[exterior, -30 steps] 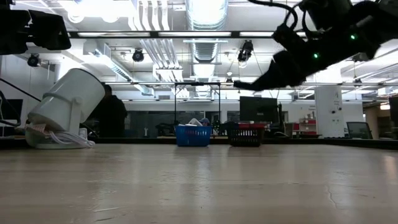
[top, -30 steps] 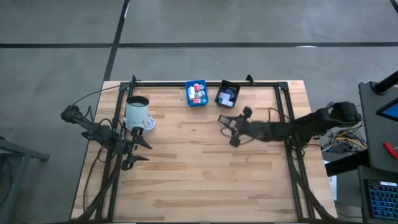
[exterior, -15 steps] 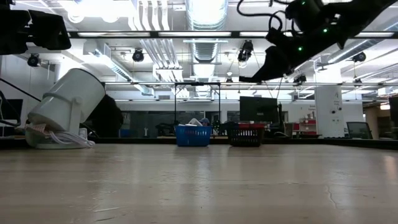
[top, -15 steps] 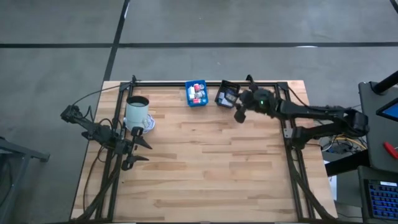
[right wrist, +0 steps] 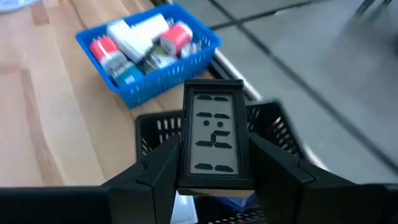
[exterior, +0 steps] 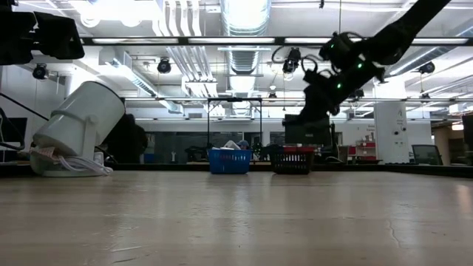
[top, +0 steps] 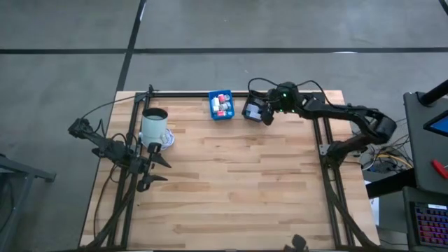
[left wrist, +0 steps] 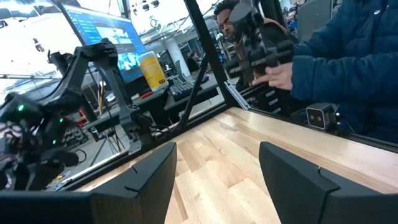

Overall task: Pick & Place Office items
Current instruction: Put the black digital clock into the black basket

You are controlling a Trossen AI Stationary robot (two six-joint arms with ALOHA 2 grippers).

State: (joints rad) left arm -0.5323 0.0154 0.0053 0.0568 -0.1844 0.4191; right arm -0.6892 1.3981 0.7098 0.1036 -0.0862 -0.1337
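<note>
Wood tabletop, 1 o'clock corner: right gripper is gripping flat black LCD clock over black plastic bin; lower in w/ care before letting go. Left gripper is waiting at 9 o'clock, fingers spread, empty.

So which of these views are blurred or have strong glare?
Low view: ceiling lights glare strongly, and the near table is soft. Right wrist view: the blue bin is slightly blurred, while the black display in the right tool is sharper. Left wrist view: bright screens wash out.
</note>
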